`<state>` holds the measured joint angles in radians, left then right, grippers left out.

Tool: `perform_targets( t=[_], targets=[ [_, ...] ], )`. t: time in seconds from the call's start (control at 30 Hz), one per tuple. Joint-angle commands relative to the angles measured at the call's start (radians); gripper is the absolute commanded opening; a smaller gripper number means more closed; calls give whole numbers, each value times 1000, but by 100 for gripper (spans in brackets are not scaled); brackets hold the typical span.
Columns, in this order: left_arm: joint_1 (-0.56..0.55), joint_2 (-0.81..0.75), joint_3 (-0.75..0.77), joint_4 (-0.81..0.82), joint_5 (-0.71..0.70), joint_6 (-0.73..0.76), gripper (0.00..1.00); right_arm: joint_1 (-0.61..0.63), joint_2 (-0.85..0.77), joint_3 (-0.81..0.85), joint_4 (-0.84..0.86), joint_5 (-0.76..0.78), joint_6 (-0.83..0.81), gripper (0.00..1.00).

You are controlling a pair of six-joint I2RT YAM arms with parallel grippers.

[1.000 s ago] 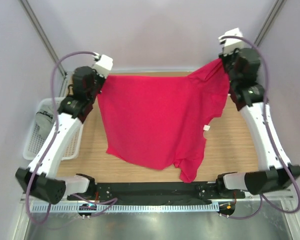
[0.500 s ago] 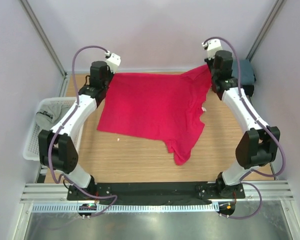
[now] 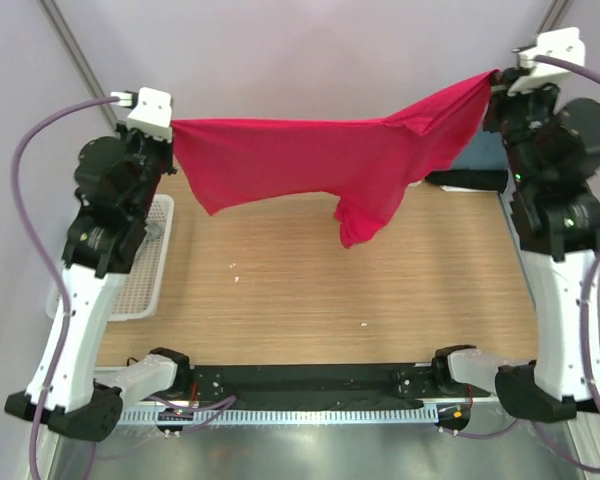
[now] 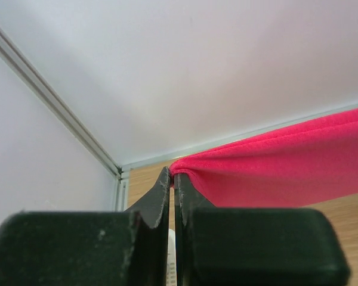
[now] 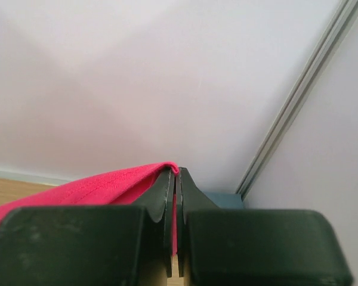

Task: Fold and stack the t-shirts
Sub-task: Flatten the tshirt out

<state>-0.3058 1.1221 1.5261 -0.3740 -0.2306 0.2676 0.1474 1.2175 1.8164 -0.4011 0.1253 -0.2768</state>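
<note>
1. Pale lilac walls with metal corner posts on every side; below them, wood-grain desk (image 3: 310,300) with both arm bases bolted at the near edge.
2. Crimson t-shirt (image 3: 300,160): hoisted off the desk and stretched wide between the two arms along the far side, hanging as a shallow curtain with one sleeve drooping lowest, right of centre. Held high and spread, most likely, to let creases fall out and square up the cloth before laying flat for a first fold. No fold made yet.
3. White mesh basket (image 3: 145,270): sitting at the desk's left edge, partly behind the left arm. Seems to hold something greyish, too hidden to name.
4. Slate-blue cloth (image 3: 475,168): lying at the far right corner, mostly screened by the red cloth; probably another tee awaiting its turn.
5. Left end effector (image 4: 172,174): clenched on the shirt's left end, pinching a bunched red edge right at the fingertips.
6. Right end effector (image 5: 178,173): likewise clamped on the opposite end, raised higher than the left, tilting the top edge.
</note>
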Motion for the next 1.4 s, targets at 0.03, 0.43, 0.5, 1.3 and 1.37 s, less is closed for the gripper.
perform_targets(
  t=[0.03,0.43,0.5,1.3,1.37],
  targets=[
    [4,-116,109,-159,51,-53,0,-11,-111,121,-140,-61,48,1],
    [11,-81,379,-243,33,-15,0,-65,-70,489,-171,-90,19,1],
    [11,-64,370,-212,11,16,0,-65,-39,491,-163,-87,7,1],
    [85,749,-158,489,-167,256,0,-60,531,-470,449,-21,-343,1],
    [96,838,-78,469,-167,239,0,-60,595,-430,452,13,-332,1]
  ],
)
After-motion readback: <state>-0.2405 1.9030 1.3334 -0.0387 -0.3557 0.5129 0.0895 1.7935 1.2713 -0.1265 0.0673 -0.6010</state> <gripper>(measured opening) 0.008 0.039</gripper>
